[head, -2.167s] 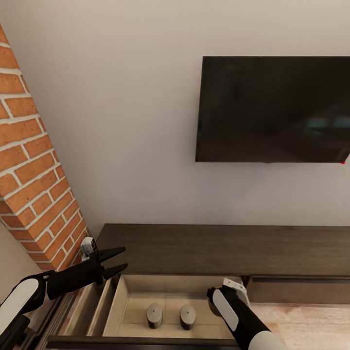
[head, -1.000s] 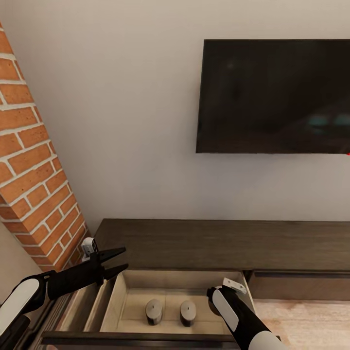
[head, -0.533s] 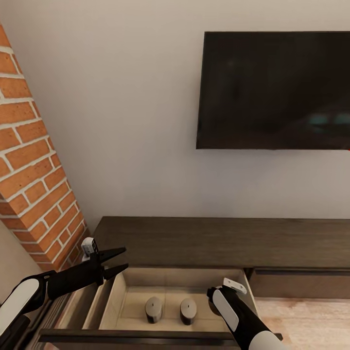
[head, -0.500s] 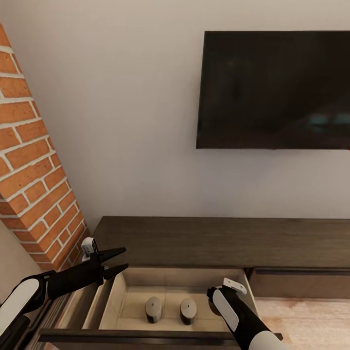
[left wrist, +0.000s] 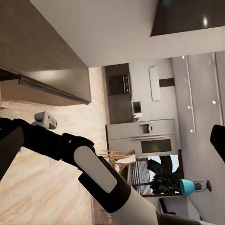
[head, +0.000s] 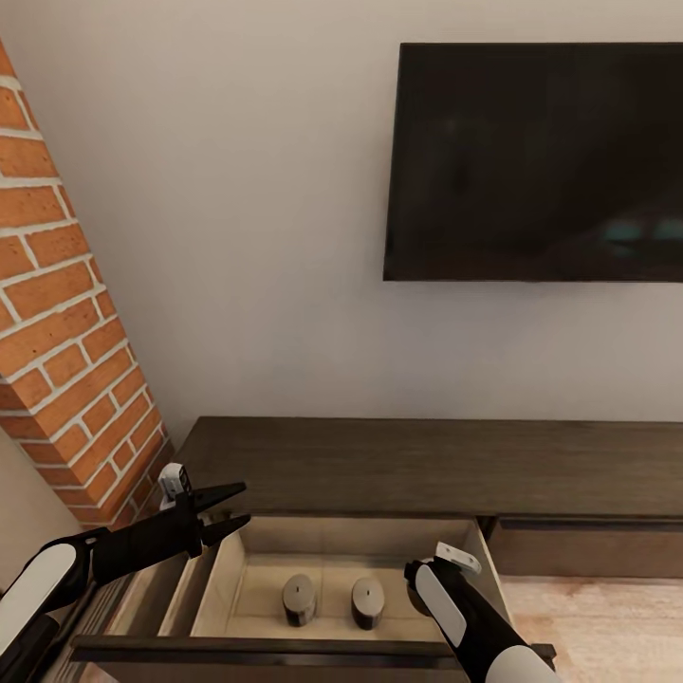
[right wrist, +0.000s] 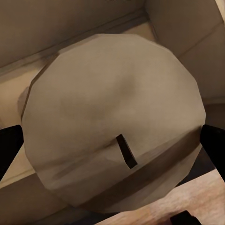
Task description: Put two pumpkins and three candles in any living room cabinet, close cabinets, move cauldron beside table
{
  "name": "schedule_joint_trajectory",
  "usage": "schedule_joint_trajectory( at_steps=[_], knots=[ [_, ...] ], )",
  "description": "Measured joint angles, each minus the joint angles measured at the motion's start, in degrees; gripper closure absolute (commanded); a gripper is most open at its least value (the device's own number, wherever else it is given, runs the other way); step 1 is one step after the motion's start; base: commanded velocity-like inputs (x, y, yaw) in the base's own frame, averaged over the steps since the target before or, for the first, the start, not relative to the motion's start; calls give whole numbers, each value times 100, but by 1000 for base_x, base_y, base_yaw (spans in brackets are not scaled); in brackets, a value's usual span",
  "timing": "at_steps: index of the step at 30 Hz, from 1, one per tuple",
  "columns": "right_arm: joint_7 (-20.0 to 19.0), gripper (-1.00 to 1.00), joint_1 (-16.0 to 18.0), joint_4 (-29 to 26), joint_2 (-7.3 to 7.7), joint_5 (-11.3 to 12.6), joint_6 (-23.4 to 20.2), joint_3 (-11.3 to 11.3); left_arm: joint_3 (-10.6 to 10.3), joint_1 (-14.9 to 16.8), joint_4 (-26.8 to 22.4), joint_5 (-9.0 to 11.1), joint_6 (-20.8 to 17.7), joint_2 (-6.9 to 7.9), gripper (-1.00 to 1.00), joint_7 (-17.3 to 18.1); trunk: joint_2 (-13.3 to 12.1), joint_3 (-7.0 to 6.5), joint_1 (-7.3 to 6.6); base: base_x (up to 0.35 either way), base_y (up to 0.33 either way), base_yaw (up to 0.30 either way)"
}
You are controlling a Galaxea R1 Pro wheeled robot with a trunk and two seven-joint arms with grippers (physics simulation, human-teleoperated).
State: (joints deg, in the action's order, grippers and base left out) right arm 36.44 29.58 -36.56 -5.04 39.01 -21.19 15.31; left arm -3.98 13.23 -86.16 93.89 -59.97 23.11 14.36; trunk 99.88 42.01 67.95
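Soft, even light across the pale wall (head: 266,237), no hard shadows; the television (head: 536,161) shows faint reflections; up close, the candle (right wrist: 115,126) looks smooth, slightly blurred, its lower edge shaded

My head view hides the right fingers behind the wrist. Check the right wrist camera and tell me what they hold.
Observer: A third candle, its wick facing the camera, sits between the right gripper's fingers, which seem to press on both its sides.
Operator: Say what's behind it.
Observer: The pale floor and walls of the open drawer, near one of its corners.
Operator: Now report the left wrist camera.
Observer: Nothing lies between the left gripper's spread fingers; beyond them are the right arm and the wood floor.
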Motion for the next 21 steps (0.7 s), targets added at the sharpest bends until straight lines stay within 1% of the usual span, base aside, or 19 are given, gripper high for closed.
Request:
schedule_joint_trajectory(
  at_steps=[9, 12, 15, 18, 21],
  knots=[
    [-2, 100, 0, -1, 8, -4, -1, 1, 0, 0, 0, -2, 0, -2, -100, 0, 2, 0, 1, 0, 0, 0],
    [-14, 100, 0, 0, 8, 2, 3, 1, -5, 0, 0, 0, 0, 1, -100, 0, 2, 0, -1, 131, 0, 0],
    [-198, 100, 1, -1, 7, 9, 9, 2, -8, 0, 0, -2, 0, 0, -100, 0, 2, 0, -1, 137, 0, 0],
    [-439, 100, 4, 5, 15, 0, 4, 1, -6, 0, 0, -1, 0, -2, -100, 0, 2, 0, 0, 25, 0, 0],
    [-489, 100, 8, 8, 22, -10, 0, 1, -2, 0, 0, -5, 0, 0, -100, 0, 2, 0, 1, 4, 0, 0]
  ],
)
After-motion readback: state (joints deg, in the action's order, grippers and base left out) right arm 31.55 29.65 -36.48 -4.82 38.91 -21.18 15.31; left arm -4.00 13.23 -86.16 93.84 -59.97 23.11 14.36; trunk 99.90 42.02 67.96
